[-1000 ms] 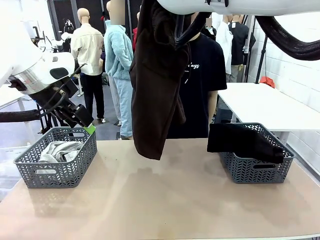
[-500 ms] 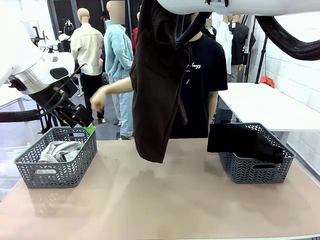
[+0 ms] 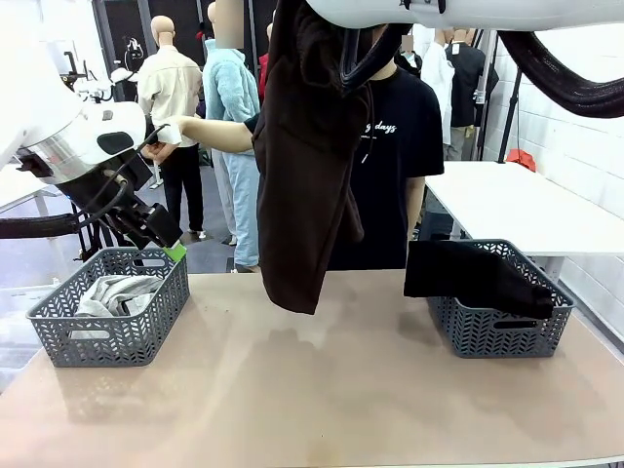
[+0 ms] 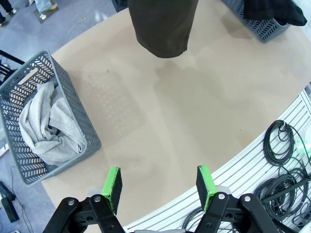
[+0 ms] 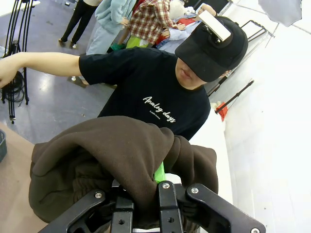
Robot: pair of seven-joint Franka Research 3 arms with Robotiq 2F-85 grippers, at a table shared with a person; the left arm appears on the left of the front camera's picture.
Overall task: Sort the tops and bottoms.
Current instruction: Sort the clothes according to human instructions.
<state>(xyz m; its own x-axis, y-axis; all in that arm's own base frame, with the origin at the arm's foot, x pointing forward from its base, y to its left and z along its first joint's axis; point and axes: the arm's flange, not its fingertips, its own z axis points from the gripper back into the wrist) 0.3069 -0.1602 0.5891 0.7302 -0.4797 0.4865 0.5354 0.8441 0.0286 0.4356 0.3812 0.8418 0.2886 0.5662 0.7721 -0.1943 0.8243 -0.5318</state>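
Above table, dark brown garment (image 3: 307, 166), clamped, hanging

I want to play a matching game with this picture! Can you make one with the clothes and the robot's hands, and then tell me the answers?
Things:
1. dark brown garment
2. pale grey garment
3. black garment
4. left gripper

Where or how:
A. draped over the rim of the right basket
B. hanging in the air above the table
C. jaws open, holding nothing
D. bunched inside the left basket

Answers: 1-B, 2-D, 3-A, 4-C
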